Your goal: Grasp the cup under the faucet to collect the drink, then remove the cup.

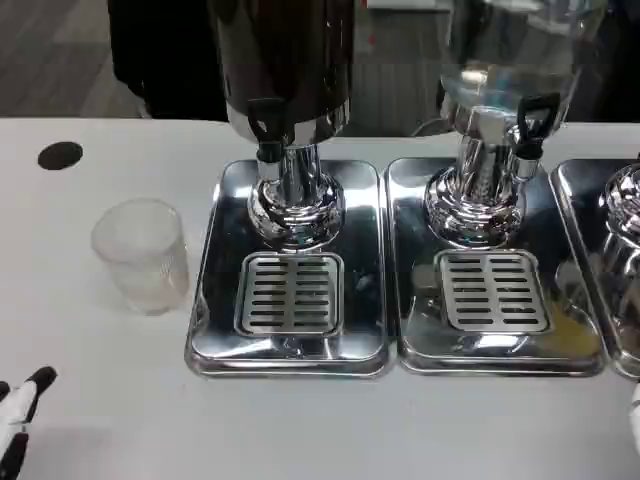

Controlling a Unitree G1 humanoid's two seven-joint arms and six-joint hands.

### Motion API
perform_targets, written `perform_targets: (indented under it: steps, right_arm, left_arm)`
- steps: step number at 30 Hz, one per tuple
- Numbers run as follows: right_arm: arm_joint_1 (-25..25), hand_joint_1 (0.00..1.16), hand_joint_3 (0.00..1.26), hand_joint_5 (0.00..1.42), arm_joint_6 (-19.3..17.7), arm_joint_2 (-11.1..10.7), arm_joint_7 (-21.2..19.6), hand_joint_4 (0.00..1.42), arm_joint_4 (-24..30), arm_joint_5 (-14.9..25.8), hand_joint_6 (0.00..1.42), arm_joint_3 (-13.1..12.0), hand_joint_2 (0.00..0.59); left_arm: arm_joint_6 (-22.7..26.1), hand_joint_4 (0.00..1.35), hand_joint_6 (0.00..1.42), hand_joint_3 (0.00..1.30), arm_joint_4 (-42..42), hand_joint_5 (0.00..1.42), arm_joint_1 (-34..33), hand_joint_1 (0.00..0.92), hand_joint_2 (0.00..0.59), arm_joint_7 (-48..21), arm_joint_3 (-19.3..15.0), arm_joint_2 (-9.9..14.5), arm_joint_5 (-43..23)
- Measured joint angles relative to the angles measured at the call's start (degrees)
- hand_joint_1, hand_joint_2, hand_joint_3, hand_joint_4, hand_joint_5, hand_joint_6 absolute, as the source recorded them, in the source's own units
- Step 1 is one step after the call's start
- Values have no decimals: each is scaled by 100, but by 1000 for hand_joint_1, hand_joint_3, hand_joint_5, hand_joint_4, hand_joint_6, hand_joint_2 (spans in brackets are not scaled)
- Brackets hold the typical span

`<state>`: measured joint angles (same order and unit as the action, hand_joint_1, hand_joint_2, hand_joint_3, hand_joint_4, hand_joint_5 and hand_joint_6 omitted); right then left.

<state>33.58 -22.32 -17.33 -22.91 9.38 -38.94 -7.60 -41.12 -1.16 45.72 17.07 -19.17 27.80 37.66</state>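
Task not started: cup (141, 254) sits mid-left on table (90, 420), beside tray (215, 330), not under faucet (268, 128). Left hand (18, 412) at bottom-left corner, open; holds no cup.

White table (110, 420) (dark hole (60, 155)), grey floor (50, 50) behind.

Clear frosted cup (142, 253) on white worktop (100, 420); chrome slotted trays (290, 330); black faucet (266, 120) levers (dark drink, perhaps) at twelve o'clock.
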Motion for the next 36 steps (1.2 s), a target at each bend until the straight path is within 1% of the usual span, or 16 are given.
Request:
perform_targets:
  steps: [10,14,26,32,36]
  right_arm:
    - [92,326,93,0,-26,5,-14,32,25,17,0,-63,586]
    - [173,326,93,0,-44,5,-15,32,84,22,0,-81,586]
    - [194,327,93,0,-48,19,-15,40,172,24,0,-99,586]
    - [183,329,93,0,-48,18,-14,41,184,40,0,-119,586]
    - [181,329,93,0,-47,35,-14,42,192,36,0,-116,586]
  left_arm:
    - [-40,0,0,0,8,0,21,0,47,24,4,-4,0]
    - [-98,0,0,0,86,0,21,0,47,94,6,-44,-2]
    - [-204,0,0,0,222,0,60,0,48,124,-12,-58,-146]
    - [-336,0,0,0,512,0,-54,0,43,117,-12,-97,-674]
    - [-404,0,0,0,665,0,-101,0,41,105,-12,-97,-837]
